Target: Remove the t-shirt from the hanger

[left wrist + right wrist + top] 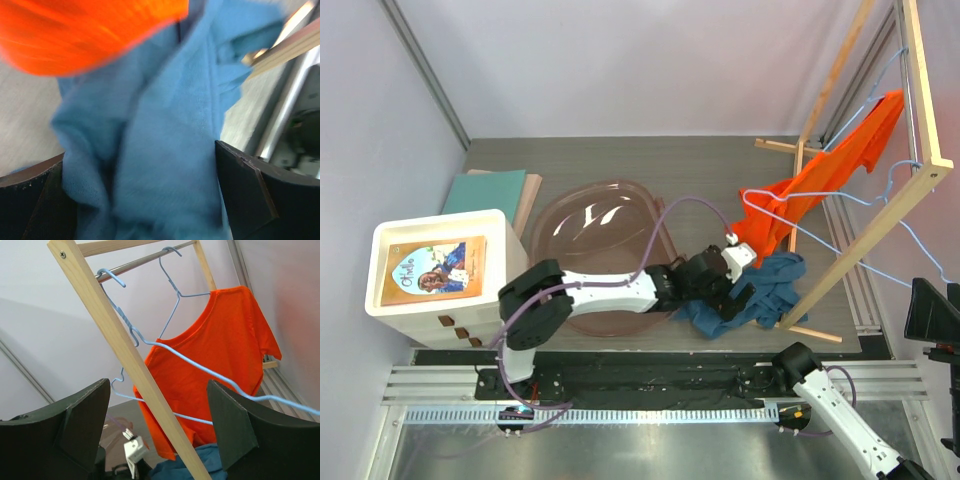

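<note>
An orange t-shirt (820, 180) hangs on a light blue wire hanger (172, 285) from the wooden rack (880, 215) at the right. It also shows in the right wrist view (220, 355) and, blurred, in the left wrist view (75, 30). A blue t-shirt (770, 285) lies crumpled on the table at the rack's foot. My left gripper (735, 290) is down on it, and blue cloth (160, 125) fills the space between the widely spread fingers (240, 185). My right gripper (159, 390) is open and empty, off to the right of the rack and facing it.
An empty blue wire hanger (200, 367) hangs in front of the orange shirt. A brown translucent basin (595, 235) sits mid-table. A white drawer box (390, 300) with a book on top stands at the left, with teal books (495, 190) behind it.
</note>
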You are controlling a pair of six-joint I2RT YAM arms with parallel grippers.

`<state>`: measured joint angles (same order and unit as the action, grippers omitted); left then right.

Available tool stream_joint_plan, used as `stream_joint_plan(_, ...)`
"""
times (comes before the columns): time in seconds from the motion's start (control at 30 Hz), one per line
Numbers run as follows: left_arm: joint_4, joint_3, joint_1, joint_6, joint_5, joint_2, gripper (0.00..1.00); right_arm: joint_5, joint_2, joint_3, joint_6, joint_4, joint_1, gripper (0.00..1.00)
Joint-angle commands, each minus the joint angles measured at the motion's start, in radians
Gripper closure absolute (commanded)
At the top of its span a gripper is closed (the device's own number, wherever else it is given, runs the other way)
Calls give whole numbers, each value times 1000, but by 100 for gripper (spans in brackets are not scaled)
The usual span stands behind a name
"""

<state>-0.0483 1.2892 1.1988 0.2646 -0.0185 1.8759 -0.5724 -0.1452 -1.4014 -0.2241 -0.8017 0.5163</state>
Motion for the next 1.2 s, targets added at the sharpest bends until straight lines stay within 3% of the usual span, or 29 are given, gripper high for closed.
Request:
stream_joint_plan(0.0, -27, 33, 57, -50, -126, 68, 0, 22, -13, -7, 3, 1, 11, 17)
stream_joint_plan(0.17, -22, 41, 70, -33, -153, 112, 2, 13, -5, -7, -1, -8, 11, 17)
stream_joint_plan(0.27, -4, 47, 70, -41, -164, 124, 18, 8, 6, 4, -14, -10, 13, 17)
stream_joint_plan(0.3, -1, 51, 70, -42, -170, 126, 39, 9, 3, 4, -14, -11, 14, 17)
stream_joint_plan(0.37, 8, 56, 68, -42, -187, 121, 64, 9, -1, -4, -12, -16, 14, 17)
stream_joint_plan(0.4, 8, 62, 68, -42, -193, 120, 84, 11, -7, -5, -9, -16, 14, 17)
stream_joint_plan(0.5, 44, 90, 68, -39, -187, 105, 98, 9, -19, -14, -6, -13, 14, 17)
stream_joint_plan(0.73, -5, 39, 61, 24, -124, -14, 100, -1, -10, -22, -3, -4, 16, 17)
stream_joint_plan(1.03, -166, -116, -22, 234, 6, -190, 100, -1, -31, -59, 17, -5, 16, 17)
stream_joint_plan(1.17, -167, -142, -53, 258, -33, -273, 100, -9, -31, -56, 26, -1, 16, 17)
